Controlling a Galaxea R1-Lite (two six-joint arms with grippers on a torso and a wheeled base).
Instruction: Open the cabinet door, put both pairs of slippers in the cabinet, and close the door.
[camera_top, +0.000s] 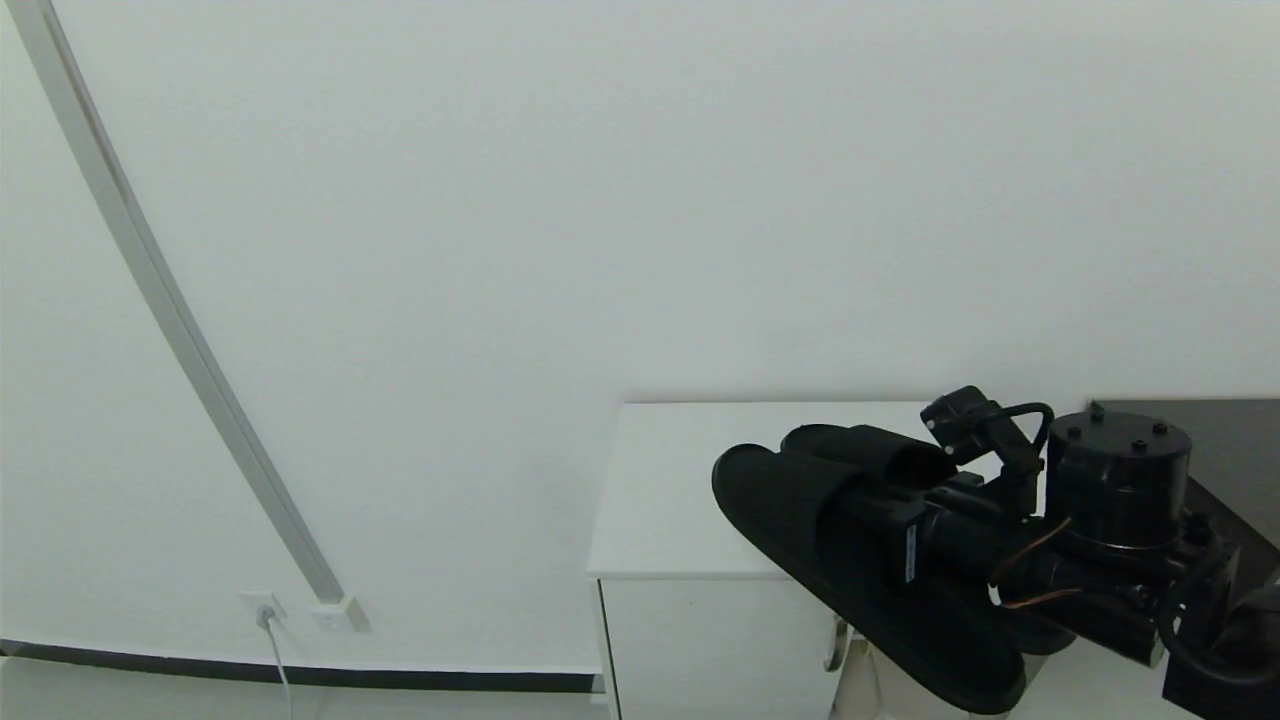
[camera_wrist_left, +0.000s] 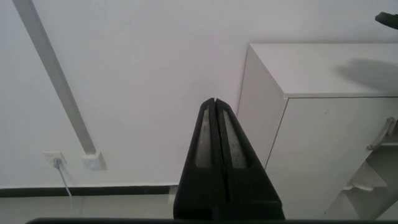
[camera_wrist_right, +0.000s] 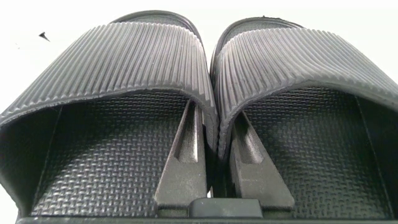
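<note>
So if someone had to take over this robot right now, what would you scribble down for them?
Left tool: shut and empty, in front of the wall to the left of the cabinet.
Right tool: shut on the black slippers, one finger inside each, holding the pair in the air in front of the cabinet's top.
Done: one pair is picked up. I cannot tell whether the door with the handle is open.
Left: set this pair inside, deal with the other pair, close the door.
</note>
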